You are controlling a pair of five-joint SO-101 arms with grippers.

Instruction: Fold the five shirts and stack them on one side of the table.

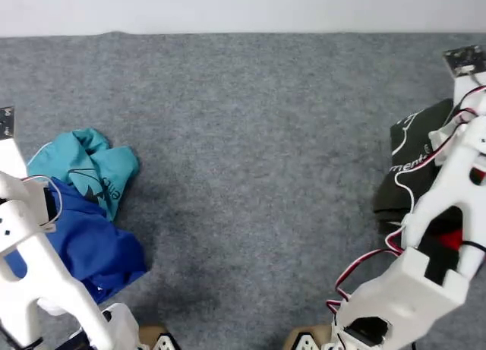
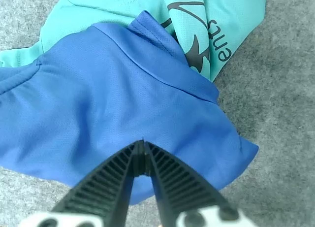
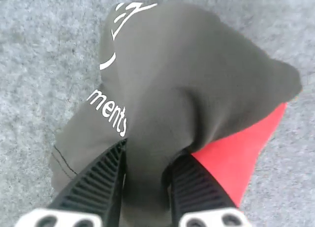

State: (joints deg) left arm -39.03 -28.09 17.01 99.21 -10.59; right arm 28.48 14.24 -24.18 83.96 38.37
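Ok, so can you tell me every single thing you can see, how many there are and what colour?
teal shirt: 1, teal with dark print, crumpled by the left arm
blue shirt: 1, blue, overlapping the teal shirt
dark shirt: 1, dark grey with white print, by the right arm
red shirt: 1, red, under the dark shirt
table: 1, grey cover
wall: 1, white, beyond the table
left arm: 1, white, over the blue shirt
right arm: 1, white, over the dark shirt
left tool: 1, black, shut above the blue shirt
right tool: 1, black, clamped on the dark shirt
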